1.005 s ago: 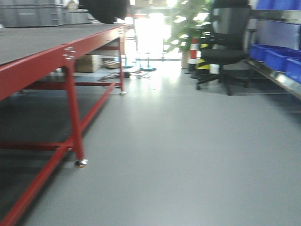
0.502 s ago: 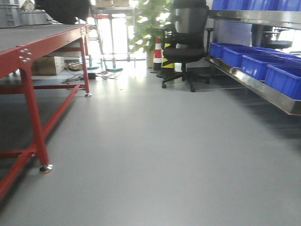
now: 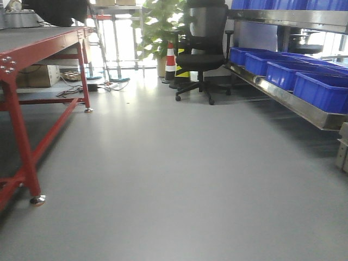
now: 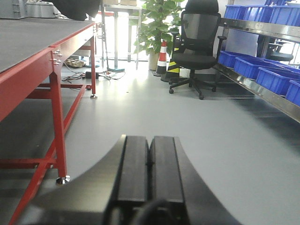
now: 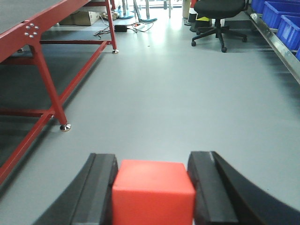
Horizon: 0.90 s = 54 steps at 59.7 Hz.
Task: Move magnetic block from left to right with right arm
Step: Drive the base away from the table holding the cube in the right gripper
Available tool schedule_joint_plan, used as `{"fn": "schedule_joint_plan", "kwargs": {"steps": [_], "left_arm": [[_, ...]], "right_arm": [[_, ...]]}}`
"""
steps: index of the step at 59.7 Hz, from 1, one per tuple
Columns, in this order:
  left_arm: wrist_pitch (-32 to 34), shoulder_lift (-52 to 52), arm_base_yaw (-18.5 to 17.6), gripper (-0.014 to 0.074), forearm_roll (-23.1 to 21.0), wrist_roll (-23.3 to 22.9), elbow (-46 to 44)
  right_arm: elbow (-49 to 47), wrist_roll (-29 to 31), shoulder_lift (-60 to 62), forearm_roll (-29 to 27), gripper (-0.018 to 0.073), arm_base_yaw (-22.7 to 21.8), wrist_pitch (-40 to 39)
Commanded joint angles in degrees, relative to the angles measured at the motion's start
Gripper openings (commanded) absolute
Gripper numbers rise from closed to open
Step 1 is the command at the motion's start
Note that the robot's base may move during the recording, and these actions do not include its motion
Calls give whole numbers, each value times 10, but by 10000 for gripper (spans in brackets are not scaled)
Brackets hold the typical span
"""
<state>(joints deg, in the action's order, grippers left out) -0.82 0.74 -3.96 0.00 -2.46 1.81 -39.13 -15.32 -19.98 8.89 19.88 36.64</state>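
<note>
Magnetic block, a small matte red cube [image 5: 153,192], sits clamped in the right gripper [image 5: 153,164], dead centre between its black fingers [image 5: 101,187]. Left gripper [image 4: 150,140] is pressed together, empty, right of the red-framed metal table [image 4: 28,70].

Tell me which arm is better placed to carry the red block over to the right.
Right. The right gripper has the magnetic block clamped between its fingers, so it only has to carry and release. The left gripper is shut with nothing in it.
</note>
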Motion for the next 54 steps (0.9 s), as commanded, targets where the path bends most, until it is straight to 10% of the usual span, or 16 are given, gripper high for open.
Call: {"fn": "schedule_joint_plan", "kwargs": {"steps": [1, 54], "left_arm": [[51, 8, -2, -116, 0, -2, 6], [51, 8, -2, -116, 0, -2, 6]], "right_arm": [[-16, 6, -4, 7, 120, -2, -46], [-16, 6, -4, 7, 120, -2, -44]]}}
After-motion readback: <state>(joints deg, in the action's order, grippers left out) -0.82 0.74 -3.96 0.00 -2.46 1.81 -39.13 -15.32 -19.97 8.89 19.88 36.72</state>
